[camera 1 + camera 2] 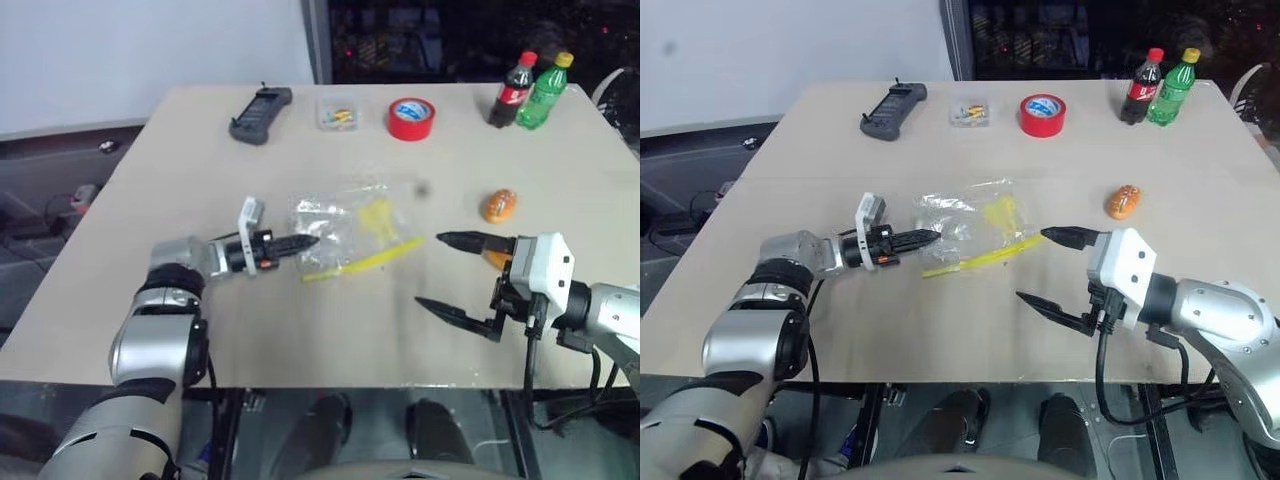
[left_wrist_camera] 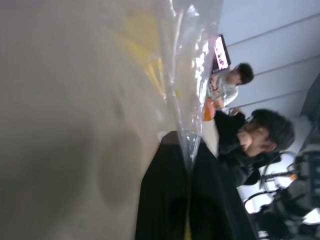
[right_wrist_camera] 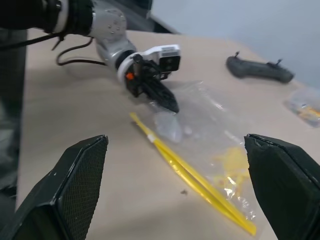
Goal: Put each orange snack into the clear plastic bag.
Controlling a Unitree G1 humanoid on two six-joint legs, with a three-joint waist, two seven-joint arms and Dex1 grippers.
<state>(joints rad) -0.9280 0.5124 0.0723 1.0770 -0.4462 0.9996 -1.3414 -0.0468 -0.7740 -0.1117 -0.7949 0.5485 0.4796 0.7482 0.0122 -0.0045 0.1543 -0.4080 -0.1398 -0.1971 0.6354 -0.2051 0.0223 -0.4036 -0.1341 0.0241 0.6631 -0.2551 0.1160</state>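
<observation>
No legible text anywhere; yellow print on the clear plastic bag too blurred to read; labels on the dark bottle and the green bottle too small to make out; likewise the red tape roll.

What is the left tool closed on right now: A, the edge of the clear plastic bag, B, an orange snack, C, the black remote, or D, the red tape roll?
A: the left tool is pinched shut on the near edge of the clear plastic bag, whose film rises from between its fingers in the left wrist view.
</observation>
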